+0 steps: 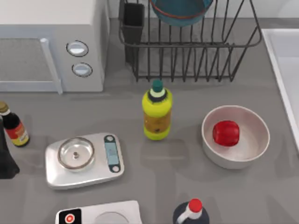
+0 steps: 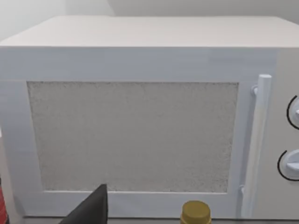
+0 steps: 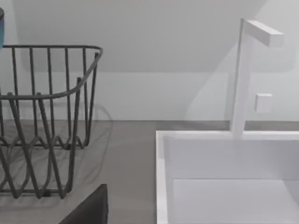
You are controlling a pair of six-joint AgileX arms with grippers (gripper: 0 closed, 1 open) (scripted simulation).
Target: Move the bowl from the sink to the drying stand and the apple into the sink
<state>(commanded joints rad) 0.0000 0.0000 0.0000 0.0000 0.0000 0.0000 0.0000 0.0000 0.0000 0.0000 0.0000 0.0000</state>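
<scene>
— Where is the bowl (image 1: pixel 180 11)?
— Already up in the drying stand (image 1: pixel 187 51), at the far edge of the table, leaning among the upright bars, close to the dark cutlery cup (image 1: pixel 133 21)

— And the apple (image 1: pixel 226 133)?
— Not yet in the sink (image 1: pixel 280 60). Lying inside a white bowl (image 1: pixel 210 151) on the right part of the table, near the sink's raised rim but apart from it

— Around them?
— Yellow bottle with green cap (image 1: pixel 157 114) upright left of the white bowl, in front of the drying stand. Further left a kitchen scale (image 1: pixel 84 161), a soy sauce bottle (image 1: pixel 14 128) and, behind, a white microwave (image 1: pixel 51 42). At the near edge a second scale (image 1: pixel 98 214) and a dark bottle with red cap (image 1: pixel 191 212). White faucet (image 3: pixel 243 74) standing behind the sink

— The grippers?
— Left gripper (image 2: pixel 91 210) low in front of the microwave door, by the soy sauce bottle. Right gripper (image 3: pixel 91 210) between drying stand and sink. Spread or pressed together: cannot tell for either
</scene>
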